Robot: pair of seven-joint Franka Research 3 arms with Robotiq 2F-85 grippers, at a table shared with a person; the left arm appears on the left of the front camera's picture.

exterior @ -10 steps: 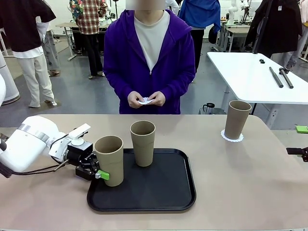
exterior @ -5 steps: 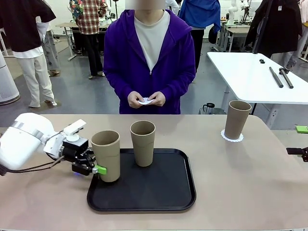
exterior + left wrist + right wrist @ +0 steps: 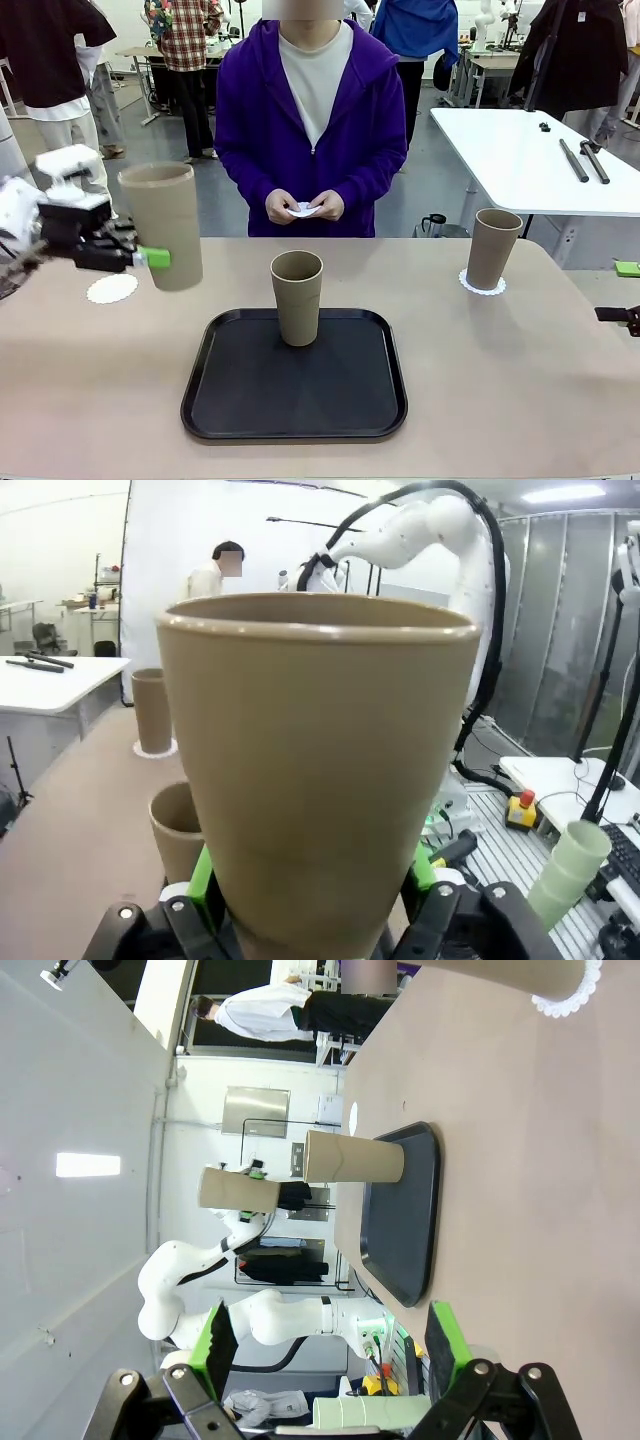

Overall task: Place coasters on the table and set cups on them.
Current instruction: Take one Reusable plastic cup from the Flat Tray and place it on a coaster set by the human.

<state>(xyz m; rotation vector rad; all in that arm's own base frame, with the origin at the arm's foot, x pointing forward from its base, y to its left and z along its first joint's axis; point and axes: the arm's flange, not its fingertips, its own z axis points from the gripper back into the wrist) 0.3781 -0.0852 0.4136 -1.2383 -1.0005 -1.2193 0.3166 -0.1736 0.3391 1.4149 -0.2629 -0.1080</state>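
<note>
At front-view left, my left gripper (image 3: 150, 258) clamps a tall matte beige tumbler (image 3: 165, 225) in the air near a round white lacy paper doily (image 3: 112, 289). Left wrist view: green pads (image 3: 203, 875) grip low, so the tumbler may tilt and push the doily. Right wrist view: my right gripper (image 3: 330, 1335) is open, empty.

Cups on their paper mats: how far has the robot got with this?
Done: one cup stands on its coaster at the far right. In hand: the left gripper holds a second cup in the air near an empty coaster. Left: the third cup stands on the black tray with no coaster laid for it; the person's hands hold something white, perhaps one.
</note>
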